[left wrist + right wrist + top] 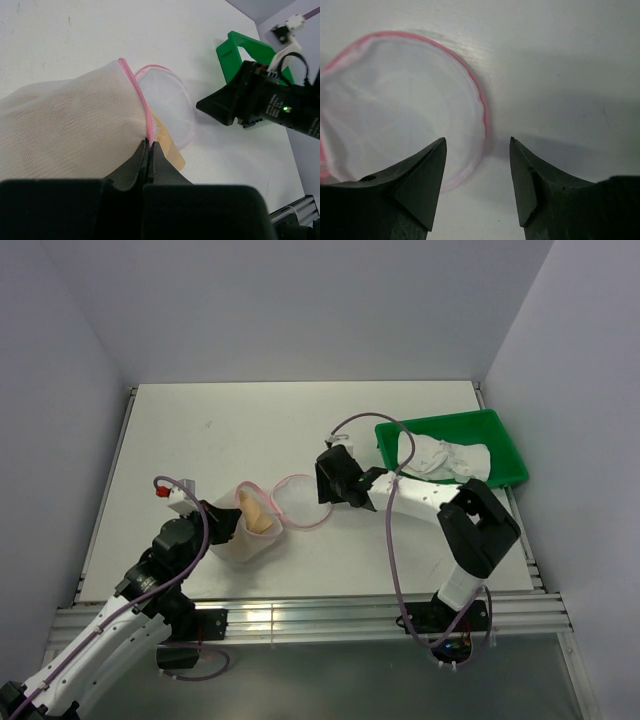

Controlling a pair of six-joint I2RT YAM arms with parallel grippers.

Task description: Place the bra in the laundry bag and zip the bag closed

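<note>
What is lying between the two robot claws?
The open round flap of the laundry bag, pink-rimmed, lies flat there; the top view shows it best.

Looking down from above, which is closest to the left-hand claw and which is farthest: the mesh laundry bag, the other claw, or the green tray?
1. The laundry bag: the left gripper is shut on its pink rim, near left.
2. The right gripper: open, mid-table, to the right.
3. The green tray: far right.
</note>
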